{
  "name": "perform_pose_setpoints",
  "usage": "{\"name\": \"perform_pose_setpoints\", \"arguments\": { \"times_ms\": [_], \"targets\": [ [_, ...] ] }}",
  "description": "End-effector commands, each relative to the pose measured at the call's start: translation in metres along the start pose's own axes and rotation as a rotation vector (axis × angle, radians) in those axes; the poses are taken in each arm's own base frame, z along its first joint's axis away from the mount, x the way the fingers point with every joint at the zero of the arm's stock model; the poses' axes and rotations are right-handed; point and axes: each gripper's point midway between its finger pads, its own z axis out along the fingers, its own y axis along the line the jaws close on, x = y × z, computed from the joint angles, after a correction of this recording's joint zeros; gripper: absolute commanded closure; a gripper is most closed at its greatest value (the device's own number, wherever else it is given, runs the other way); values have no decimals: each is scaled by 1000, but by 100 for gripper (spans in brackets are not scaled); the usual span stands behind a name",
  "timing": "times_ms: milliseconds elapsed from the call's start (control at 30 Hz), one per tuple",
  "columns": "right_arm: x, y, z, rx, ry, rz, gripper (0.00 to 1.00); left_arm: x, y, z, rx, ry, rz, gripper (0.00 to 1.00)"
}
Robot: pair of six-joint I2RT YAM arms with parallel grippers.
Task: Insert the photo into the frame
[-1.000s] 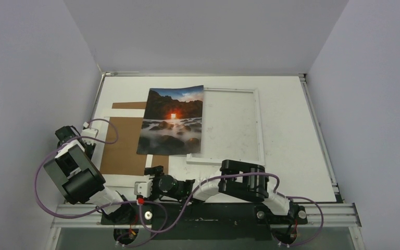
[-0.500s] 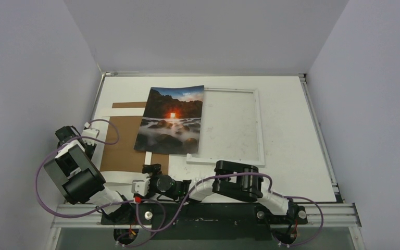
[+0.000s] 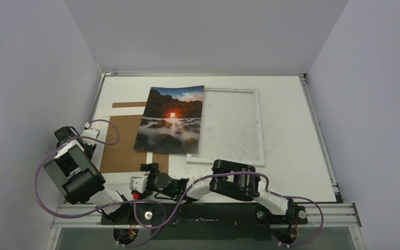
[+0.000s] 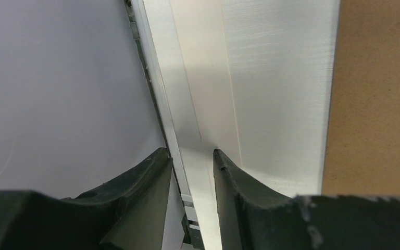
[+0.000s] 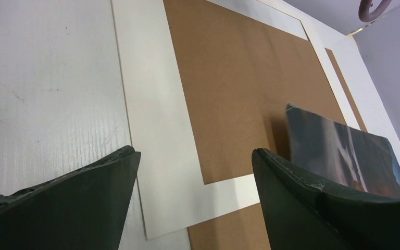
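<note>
Across the left rail of the frame (image 3: pixel 260 127), the photo (image 3: pixel 171 121) lies loose, mostly over the brown backing board (image 3: pixel 122 143). The right gripper (image 5: pixel 195 154), jaws wide and empty, has drawn back off the frame's near-left corner, leaving the print slightly turned and unseated; the left gripper (image 4: pixel 190 156), narrowly parted, empty, waits farther left.
</note>
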Motion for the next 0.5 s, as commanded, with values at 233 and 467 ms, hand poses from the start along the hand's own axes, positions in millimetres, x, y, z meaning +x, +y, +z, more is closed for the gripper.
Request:
{"name": "perform_pose_setpoints", "arguments": {
  "times_ms": [233,467],
  "targets": [
    [34,47,0,-203,82,-56,18,33,-76,1,320,101,-47,65],
    [13,2,-13,-88,76,74,18,28,-70,-8,347,93,-75,65]
  ]
}}
